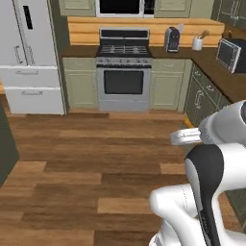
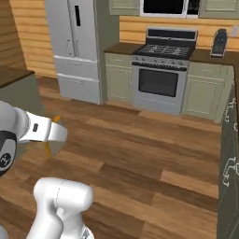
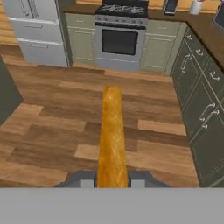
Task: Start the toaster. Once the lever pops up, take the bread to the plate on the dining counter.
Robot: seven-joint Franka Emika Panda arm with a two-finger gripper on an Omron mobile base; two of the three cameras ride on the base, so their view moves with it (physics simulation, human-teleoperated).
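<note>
Bread [image 3: 112, 135] edge-on between closed jaws

No legible text, labels, brands, numbers or signs in any view. Small round dark emblem on robot arm [image 2: 5, 159] in right base view: pale squiggle only, unreadable. Dark panel on refrigerator [image 1: 28, 17] door: blank. Stove [image 1: 123, 67] control strip and microwave [image 1: 124, 6] front: no readable markings at this resolution.
</note>
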